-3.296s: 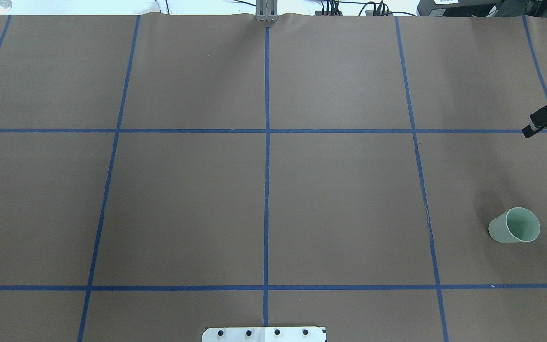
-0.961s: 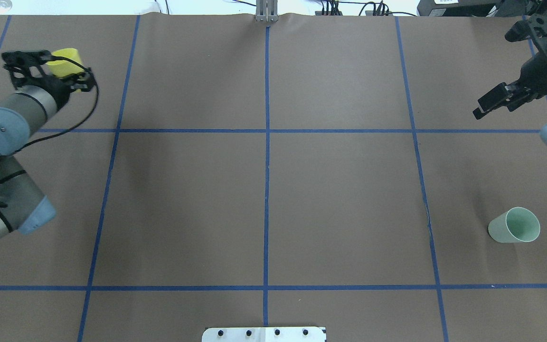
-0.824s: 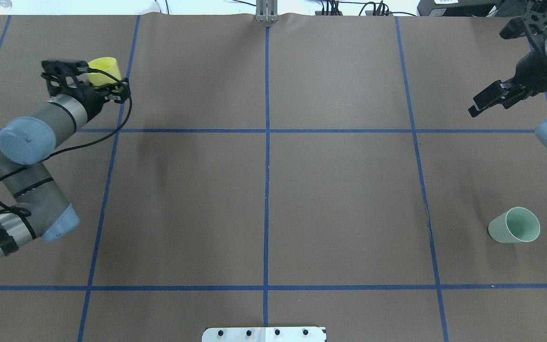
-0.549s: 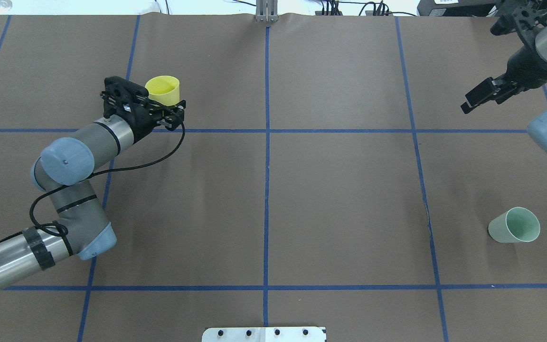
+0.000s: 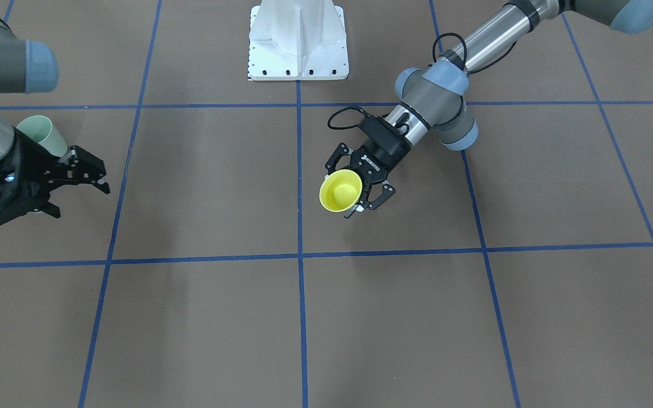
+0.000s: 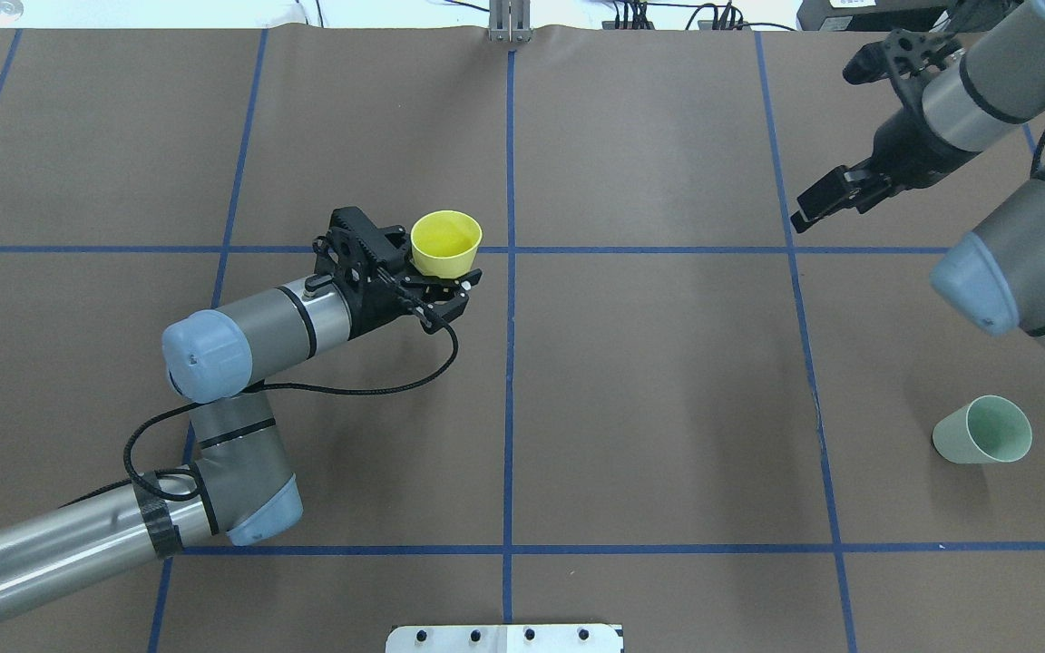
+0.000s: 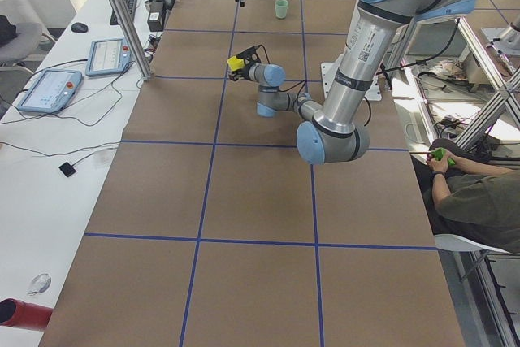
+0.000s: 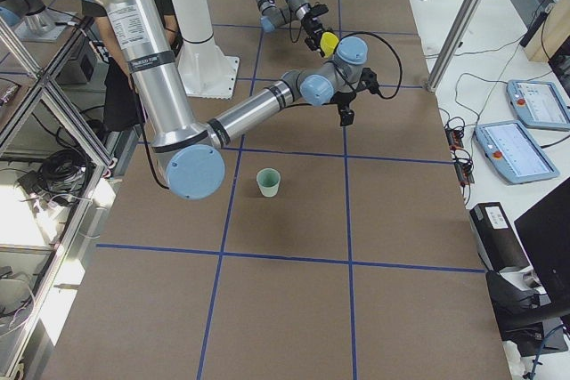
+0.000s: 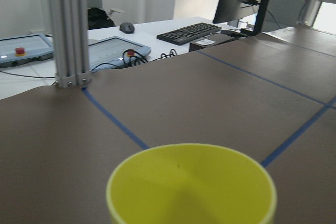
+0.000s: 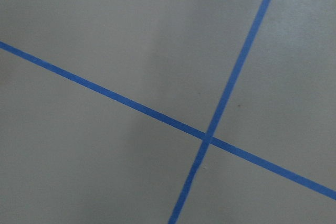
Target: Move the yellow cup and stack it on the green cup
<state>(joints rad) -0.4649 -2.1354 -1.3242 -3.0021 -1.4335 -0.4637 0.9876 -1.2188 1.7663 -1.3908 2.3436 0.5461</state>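
My left gripper (image 6: 439, 265) is shut on the yellow cup (image 6: 445, 243), held upright above the table just left of the centre line. The cup also shows in the front view (image 5: 339, 191) and fills the bottom of the left wrist view (image 9: 191, 184). The green cup (image 6: 982, 431) stands upright on the table at the near right; it also shows in the front view (image 5: 40, 133). My right gripper (image 6: 835, 136) is open and empty, held over the far right of the table, well away from both cups.
Blue tape lines (image 6: 510, 363) divide the brown table cover into squares. The robot's white base plate (image 5: 298, 39) sits at the near edge. A metal post (image 6: 509, 23) stands at the far edge, with tablets and a keyboard (image 9: 186, 31) beyond. A person (image 7: 479, 201) sits by the robot's side.
My left arm has swept in from the far left toward the table's centre, carrying the yellow cup. My right arm has come in further to the left. The green cup has not moved.
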